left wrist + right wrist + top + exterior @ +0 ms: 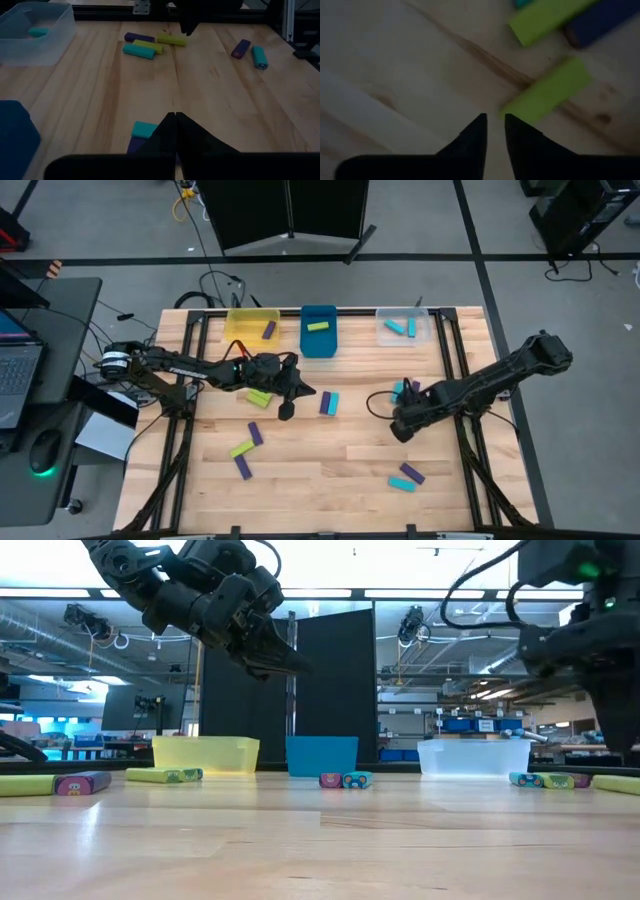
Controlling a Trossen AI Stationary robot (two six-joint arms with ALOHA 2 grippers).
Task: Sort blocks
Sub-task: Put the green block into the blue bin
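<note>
Small purple, lime and cyan blocks lie flat about the table. My left gripper [303, 392] hovers shut and empty beside a purple and cyan pair [328, 402], which lies just under its fingertips [175, 117] in the left wrist view; the low view shows it raised [290, 660]. My right gripper [402, 418] is low over the table beside a cluster of blocks [405, 390]. Its fingers [495, 120] stand a narrow gap apart with nothing between them. One end of a lime block [550, 90] lies just beside their tips.
At the far edge stand a yellow bin [240, 318] holding a purple block, a blue bin [318, 342] holding a lime block, and a clear bin [392, 335] holding cyan blocks. More blocks lie near the left [243, 450] and right near side [406, 478].
</note>
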